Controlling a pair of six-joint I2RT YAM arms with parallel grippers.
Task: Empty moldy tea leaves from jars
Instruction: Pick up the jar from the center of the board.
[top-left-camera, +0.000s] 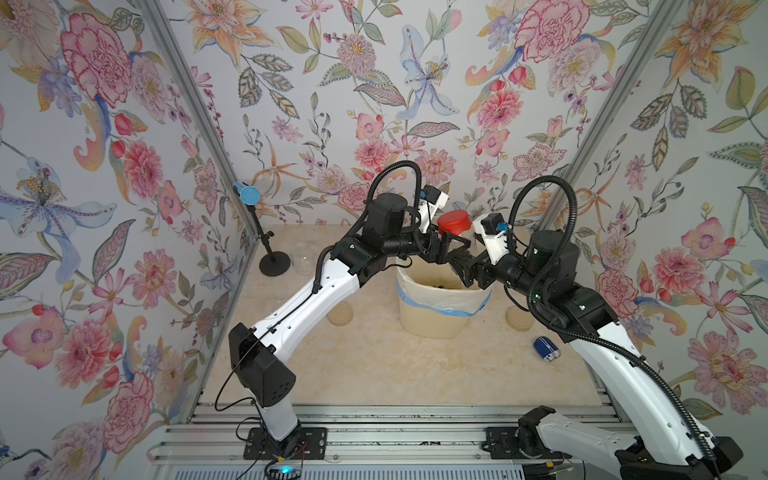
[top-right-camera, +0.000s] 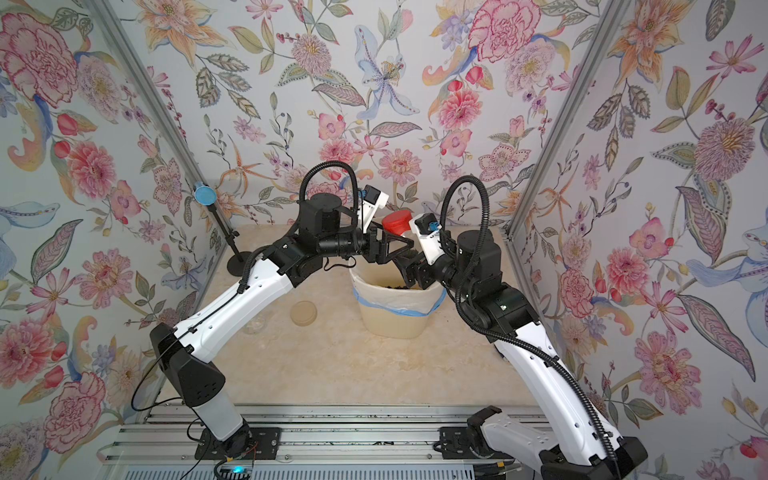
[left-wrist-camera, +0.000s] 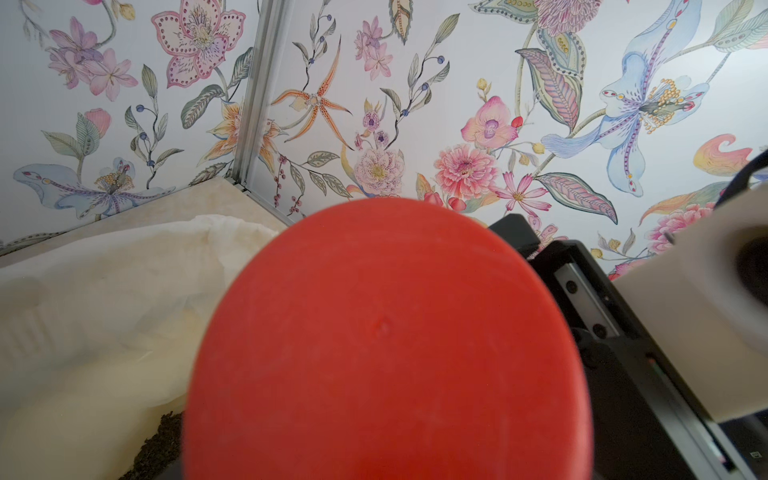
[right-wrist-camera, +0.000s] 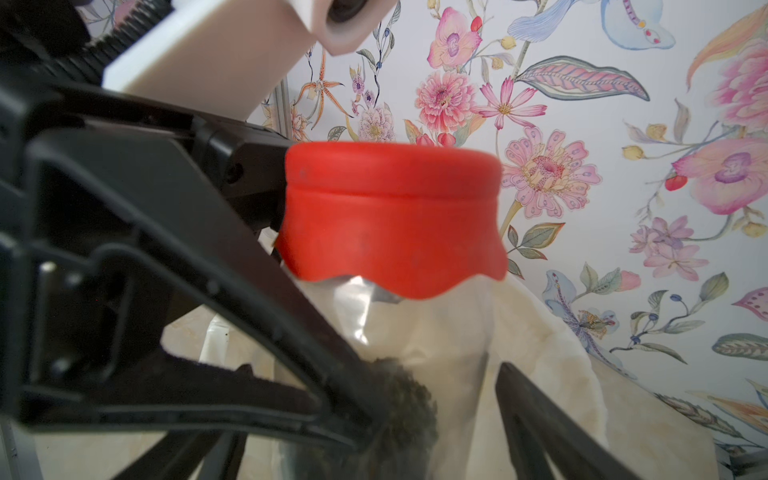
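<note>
Red cap (left-wrist-camera: 386, 345) fills the left wrist view, close & blurred, so that arm's fingers are hidden there. It sits on the tall clear jar (right-wrist-camera: 436, 332), which stands roughly upright w/ cap on top. A dark clump of tea leaves (right-wrist-camera: 399, 399) lies low inside the jar. In the right wrist view the left gripper (top-left-camera: 461, 249) has its black fingers (right-wrist-camera: 291, 311) clamped on the jar's lower body, partly closed round it. The right gripper (top-left-camera: 462, 265) comes in from the opposite side w/ jaws spread wide. One finger (right-wrist-camera: 536, 415) is just beside the jar wall; can't tell if it touches, and it grips nothing. In both top views the jar is in the air over the back rim of the cream bin (top-left-camera: 432, 320) w/ white liner & blue band, mid-table. More tea leaves lie inside the bin (top-left-camera: 436, 285), also seen at the liner's foot in the left wrist view (left-wrist-camera: 158, 440). On the table are 2 flat beige lids, one just left of the bin (top-left-camera: 340, 312) and one to its right (top-left-camera: 519, 319) by the right arm. A faint clear lidless jar (top-left-camera: 301, 255) is near the base of a black stand (top-left-camera: 274, 262) carrying a blue disc. Another clear shape (top-right-camera: 254, 324) sits by the left arm, too faint to call. A small blue object (top-left-camera: 546, 348) lies right of the bin, near the right arm.
</note>
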